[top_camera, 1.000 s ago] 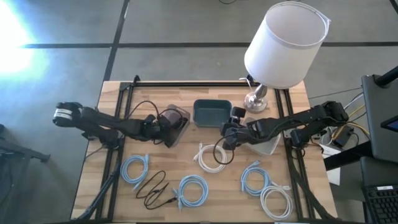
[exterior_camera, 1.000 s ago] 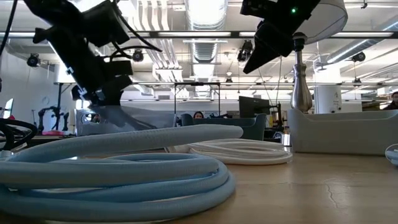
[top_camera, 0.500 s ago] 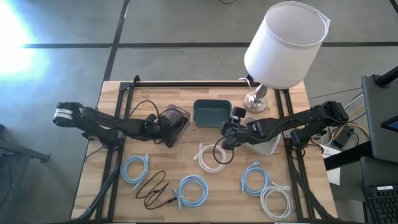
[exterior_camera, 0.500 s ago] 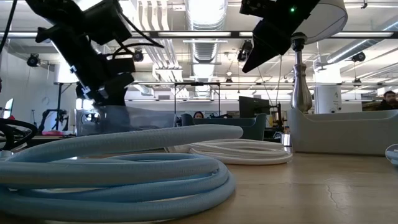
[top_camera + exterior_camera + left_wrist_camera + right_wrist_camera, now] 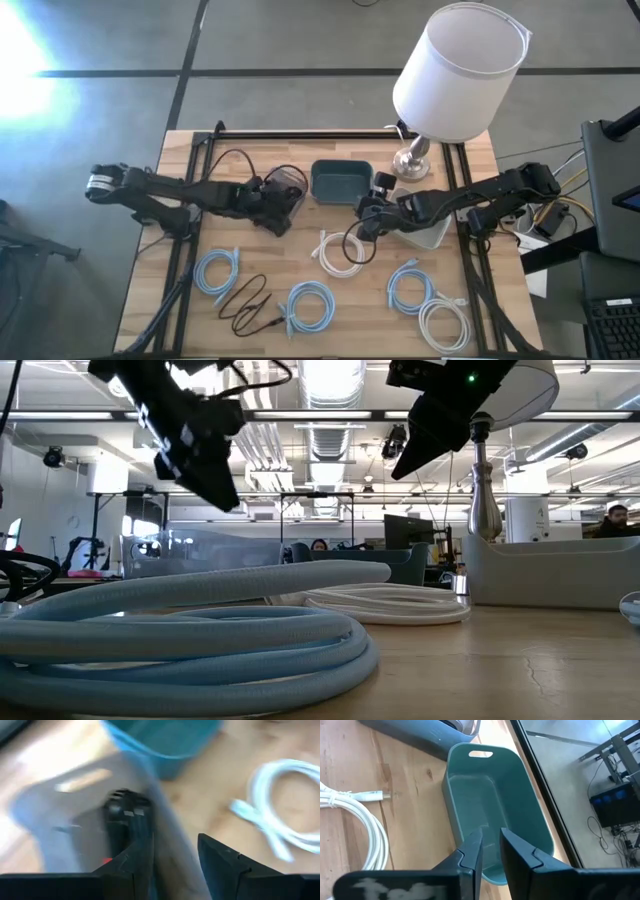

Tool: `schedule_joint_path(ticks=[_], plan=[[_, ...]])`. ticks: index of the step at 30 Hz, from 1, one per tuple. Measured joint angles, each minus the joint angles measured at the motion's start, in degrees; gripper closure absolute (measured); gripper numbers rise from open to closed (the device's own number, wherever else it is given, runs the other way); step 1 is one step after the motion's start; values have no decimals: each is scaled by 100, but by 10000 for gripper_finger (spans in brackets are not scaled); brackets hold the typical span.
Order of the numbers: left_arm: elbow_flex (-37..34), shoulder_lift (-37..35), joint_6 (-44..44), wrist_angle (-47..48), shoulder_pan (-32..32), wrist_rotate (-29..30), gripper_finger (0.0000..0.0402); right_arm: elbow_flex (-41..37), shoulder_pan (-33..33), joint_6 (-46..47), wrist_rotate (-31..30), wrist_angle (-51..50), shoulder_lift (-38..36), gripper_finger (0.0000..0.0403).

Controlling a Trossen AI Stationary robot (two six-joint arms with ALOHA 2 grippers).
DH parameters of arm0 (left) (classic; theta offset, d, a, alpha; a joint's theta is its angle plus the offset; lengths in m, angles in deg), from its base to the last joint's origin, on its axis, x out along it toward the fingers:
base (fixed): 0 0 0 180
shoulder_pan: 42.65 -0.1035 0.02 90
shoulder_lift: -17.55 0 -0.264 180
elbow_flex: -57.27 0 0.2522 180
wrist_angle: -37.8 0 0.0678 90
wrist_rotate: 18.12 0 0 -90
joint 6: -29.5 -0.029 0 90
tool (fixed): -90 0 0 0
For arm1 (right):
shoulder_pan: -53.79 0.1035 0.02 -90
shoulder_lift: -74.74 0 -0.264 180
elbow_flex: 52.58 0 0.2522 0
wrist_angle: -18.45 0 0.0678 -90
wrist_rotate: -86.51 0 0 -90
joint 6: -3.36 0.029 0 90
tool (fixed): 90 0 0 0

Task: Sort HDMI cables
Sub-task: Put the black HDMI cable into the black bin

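Observation:
My left gripper [image 5: 175,855] is open and held above the clear bin [image 5: 287,188], where a black HDMI cable [image 5: 124,820] lies. My right gripper [image 5: 362,225] is raised near the teal bin [image 5: 490,805], its fingers almost together, with a thin black cable loop [image 5: 352,246] under it. On the table lie light-blue coils [image 5: 218,270] [image 5: 310,305] [image 5: 408,288], white coils [image 5: 338,252] [image 5: 443,322] and a loose black cable [image 5: 250,300]. My right gripper holds nothing. In the high view the loop [image 5: 350,258] runs out from under the fingers and sits over the white coil. The wrist view shows no cable between the fingertips.
A lamp with a white shade [image 5: 458,70] stands at the far right on its metal base [image 5: 412,160]. A white bin [image 5: 432,235] sits under my right arm. A black frame rail [image 5: 300,133] runs along the far edge. Bare wood lies between the coils.
My left gripper has gone up, away from the clear bin, and has tipped. The bin, which stood tilted a second ago, now sits level. My right gripper and its black loop have kept still.

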State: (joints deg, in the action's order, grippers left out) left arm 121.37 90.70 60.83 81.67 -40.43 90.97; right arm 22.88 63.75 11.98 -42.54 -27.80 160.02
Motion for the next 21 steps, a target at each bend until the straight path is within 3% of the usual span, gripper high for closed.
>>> schedule_joint_path(ticks=[7, 21], plan=[[289, 0, 522, 46, 249, -1789, 245, 0, 0, -24, 0, 2, 0, 346], [289, 9, 2644, 56, 2071, -1852, 245, 7, -3, -291, 0, 58, 0, 346]])
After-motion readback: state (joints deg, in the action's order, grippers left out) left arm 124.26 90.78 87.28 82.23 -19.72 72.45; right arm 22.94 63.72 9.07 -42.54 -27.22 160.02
